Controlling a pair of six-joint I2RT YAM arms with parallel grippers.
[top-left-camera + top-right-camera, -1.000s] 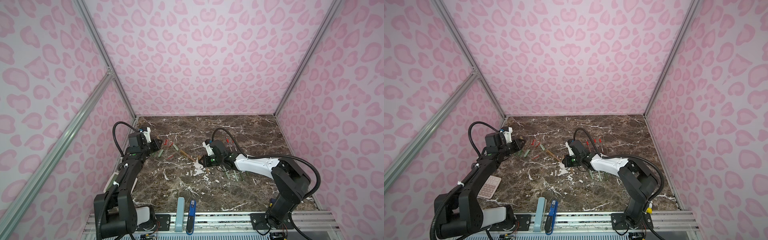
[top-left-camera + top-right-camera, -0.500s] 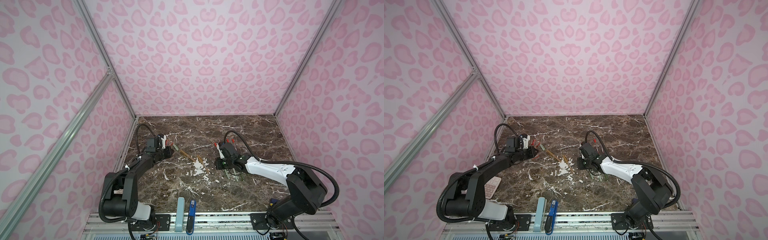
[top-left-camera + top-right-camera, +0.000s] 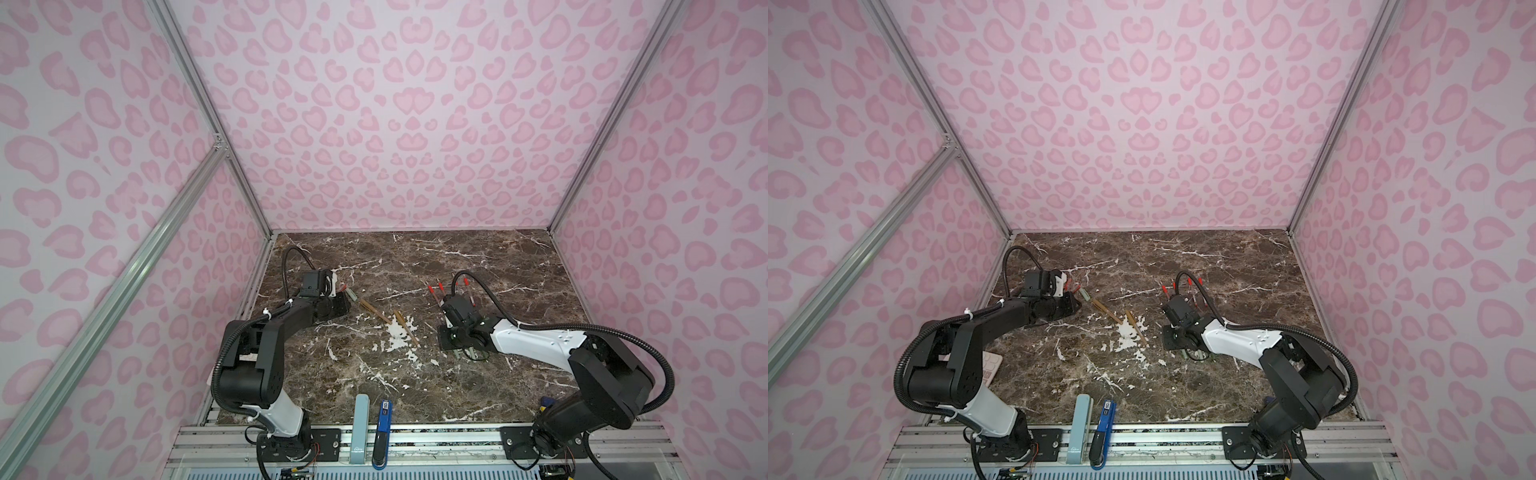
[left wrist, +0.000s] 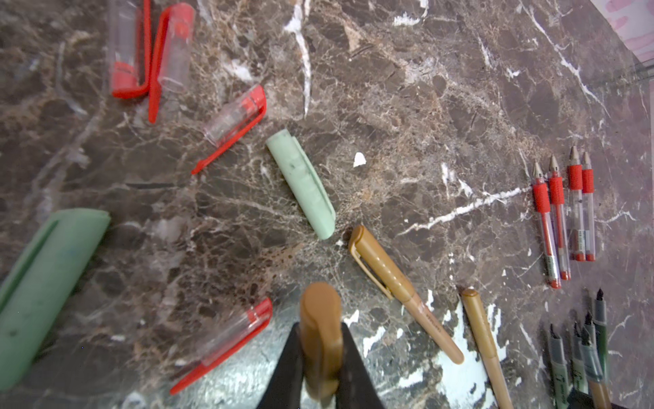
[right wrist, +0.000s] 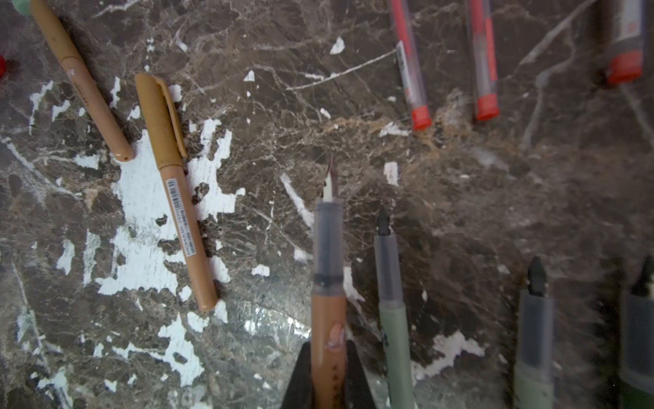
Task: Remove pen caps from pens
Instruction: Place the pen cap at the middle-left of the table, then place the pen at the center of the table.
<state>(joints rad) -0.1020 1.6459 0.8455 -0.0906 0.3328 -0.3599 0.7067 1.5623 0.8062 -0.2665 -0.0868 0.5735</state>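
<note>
My left gripper (image 4: 320,327) is shut on a tan-brown pen cap (image 4: 320,308), low over the table's left side (image 3: 343,307). My right gripper (image 5: 327,345) is shut on an uncapped tan-brown pen (image 5: 327,248) with its nib bare, right of centre (image 3: 451,338). Between the arms lie two capped tan-brown pens (image 3: 376,311) (image 3: 405,328). Loose pen caps lie near the left gripper: clear ones with red clips (image 4: 237,120) and sage-green ones (image 4: 302,184). Several uncapped red pens (image 4: 562,219) lie side by side. Uncapped sage-green pens (image 5: 393,301) lie beside the right gripper.
A long pale-blue case (image 3: 360,428) and a blue-and-black tool (image 3: 383,432) lie at the front edge. A pink flat object (image 3: 990,368) sits under the left arm. Pink patterned walls close in the marble table (image 3: 415,257) on three sides.
The right gripper has moved right and toward the front with the tan-brown pen. The left gripper has shifted slightly right with the cap, and its elbow has folded down.
</note>
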